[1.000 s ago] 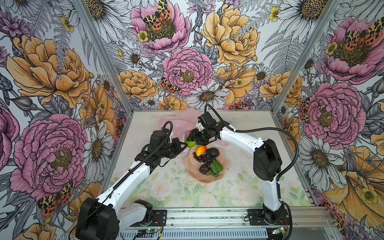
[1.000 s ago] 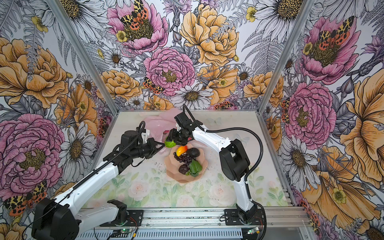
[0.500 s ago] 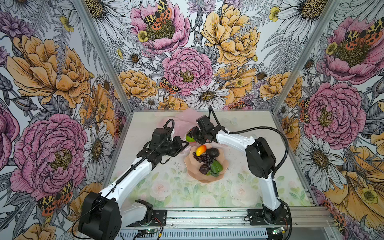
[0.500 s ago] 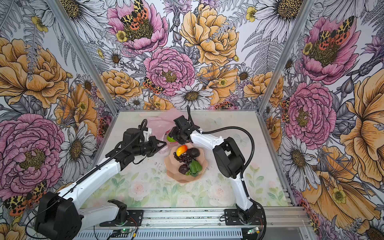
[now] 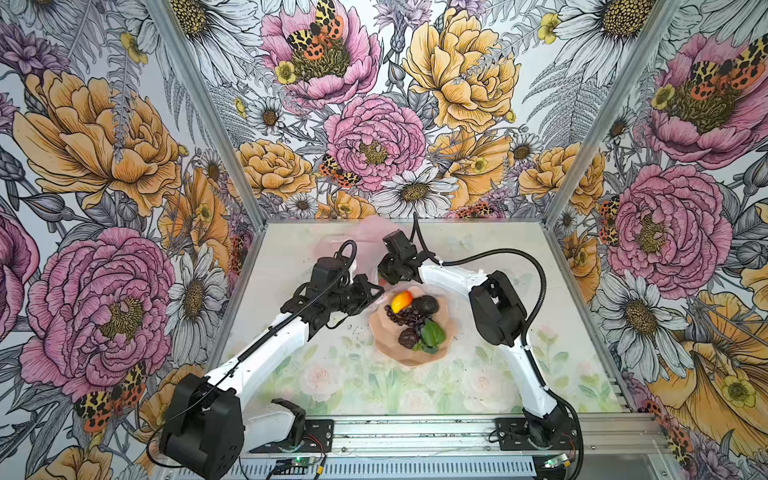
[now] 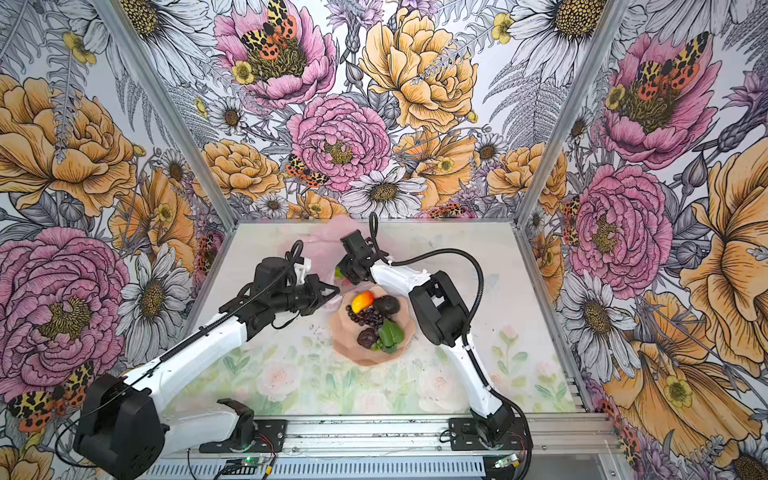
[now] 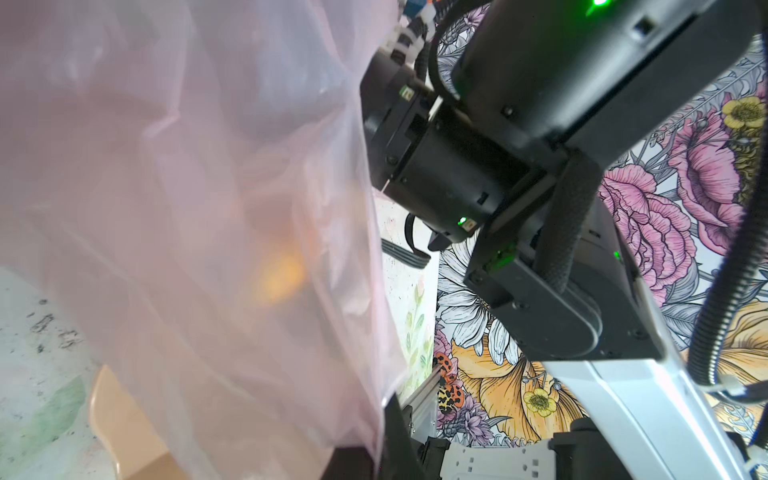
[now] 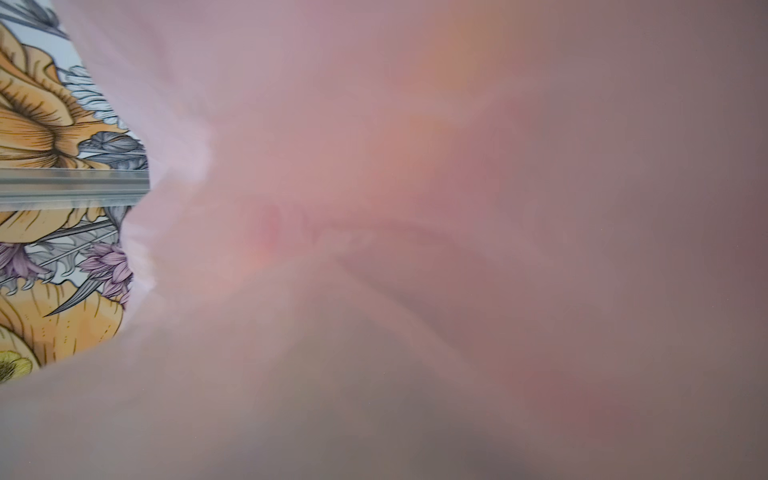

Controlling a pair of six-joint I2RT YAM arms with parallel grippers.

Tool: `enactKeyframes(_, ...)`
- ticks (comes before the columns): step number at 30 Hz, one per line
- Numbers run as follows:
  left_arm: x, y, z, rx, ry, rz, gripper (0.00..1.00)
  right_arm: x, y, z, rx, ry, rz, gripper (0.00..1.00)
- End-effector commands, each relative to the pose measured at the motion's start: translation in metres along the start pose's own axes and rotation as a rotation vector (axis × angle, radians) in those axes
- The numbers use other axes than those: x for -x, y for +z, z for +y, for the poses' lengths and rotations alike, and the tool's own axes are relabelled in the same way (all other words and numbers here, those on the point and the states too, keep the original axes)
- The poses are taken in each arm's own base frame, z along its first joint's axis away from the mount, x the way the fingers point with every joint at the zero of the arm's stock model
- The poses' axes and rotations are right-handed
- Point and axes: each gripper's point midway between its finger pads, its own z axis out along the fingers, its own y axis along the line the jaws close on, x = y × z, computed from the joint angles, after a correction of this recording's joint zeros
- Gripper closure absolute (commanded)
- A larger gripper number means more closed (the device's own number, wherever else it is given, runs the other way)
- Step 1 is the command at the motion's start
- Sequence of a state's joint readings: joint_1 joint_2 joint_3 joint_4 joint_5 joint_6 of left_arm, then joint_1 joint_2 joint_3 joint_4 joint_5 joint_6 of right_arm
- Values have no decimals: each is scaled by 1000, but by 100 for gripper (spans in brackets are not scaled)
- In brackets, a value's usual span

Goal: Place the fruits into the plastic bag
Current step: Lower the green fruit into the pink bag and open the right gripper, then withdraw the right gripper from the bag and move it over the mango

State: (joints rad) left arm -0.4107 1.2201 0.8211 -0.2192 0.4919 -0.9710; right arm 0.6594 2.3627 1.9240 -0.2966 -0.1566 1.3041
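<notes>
Left fingers (image 5: 368, 289) are pressed together, pinching the near edge of the plastic bag (image 5: 365, 237) and holding it up off the surface (image 5: 332, 374), just beside the far-left rim of the bowl (image 5: 415, 358). From my left wrist cam the bag's pale-pink film (image 7: 187, 208) hangs like a curtain over approx. half the pic. An orange blur glows thru it; can't tell if that's inside the bag or behind it. The bowl's peach edge (image 7: 124, 428) peeks out under the film.

Right fingers (image 6: 348, 271) sit at the bag's mouth on its far side, near the left ones but apart. Spread or closed? Can't tell: the wrist body hides them in both top views, and my right wrist cam gives only blurry pink film (image 8: 415, 249) w/ a bit of wall (image 8: 50, 124) at one side. A sliver of green fruit (image 6: 338, 273) shows right at them; gripped or loose, can't tell.

Some other fruits sit in the bowl, btwn my two arms:
- orange-yellow mango (image 5: 401, 300) at the far edge
- dark avocado (image 5: 426, 304) beside it
- purple grapes (image 5: 405, 316) mid-bowl
- another dark fruit (image 5: 409, 337) and a green leaf (image 5: 432, 334) nearer my bases

The bag itself is at the back of the surface, behind the bowl.
</notes>
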Motion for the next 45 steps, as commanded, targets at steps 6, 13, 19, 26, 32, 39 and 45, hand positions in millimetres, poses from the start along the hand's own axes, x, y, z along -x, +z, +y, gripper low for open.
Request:
enactKeyframes(6, 2, -8, -10, -46, 13, -6, 100, 34, -16, 67, 249, -34, -94, 7)
enactKeyframes(13, 12, -22, -11, -57, 10, -35, 100, 61, -49, 75, 281, -65, -178, 7)
enactKeyframes(19, 24, -40, -12, -66, 3, -85, 100, 93, -80, 51, 181, -76, -236, 7)
enactKeyframes(26, 31, -51, -13, -74, -9, -121, 100, 107, -101, 24, 91, -73, -191, 7)
enactKeyframes(32, 30, -52, -13, -75, -20, -131, 100, 96, -119, 11, 58, -112, -103, 7)
enactKeyframes(39, 23, -44, -10, -66, -26, -125, 100, 62, -136, 4, 55, -210, 78, 8)
enactKeyframes(45, 16, -33, -11, -55, -17, -108, 100, 30, -150, -17, -11, -307, 233, 8)
